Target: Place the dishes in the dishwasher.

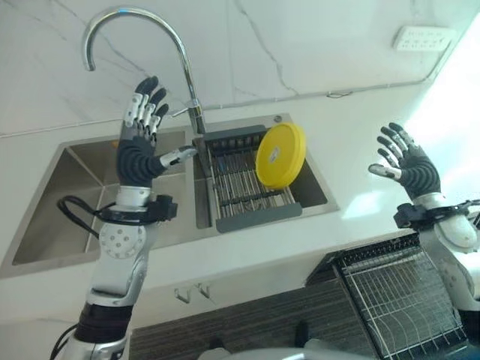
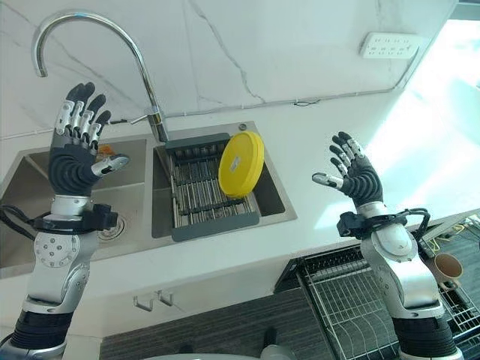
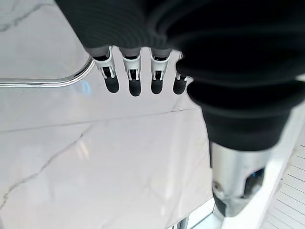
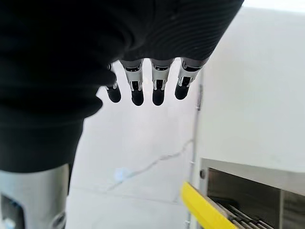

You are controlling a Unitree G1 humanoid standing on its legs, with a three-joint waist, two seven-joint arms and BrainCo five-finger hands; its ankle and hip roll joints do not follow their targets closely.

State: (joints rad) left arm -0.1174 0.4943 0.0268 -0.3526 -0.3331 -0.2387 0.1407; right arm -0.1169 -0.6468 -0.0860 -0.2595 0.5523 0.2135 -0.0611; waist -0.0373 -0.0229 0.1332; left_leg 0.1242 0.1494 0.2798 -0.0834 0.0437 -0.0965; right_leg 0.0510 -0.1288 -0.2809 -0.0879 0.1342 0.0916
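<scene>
Between both raised, open, empty hands, the yellow plate point(image 1: 280, 155) stands on edge in the sink rack point(image 1: 244, 184), nearer the right hand than the left hand.

A curved tap point(image 1: 150, 37) rises behind the steel sink point(image 1: 90, 180). A power strip point(image 2: 388, 45) sits on the marble wall point(image 1: 300, 45). White table point(image 1: 360, 150) surrounds the sink.
</scene>
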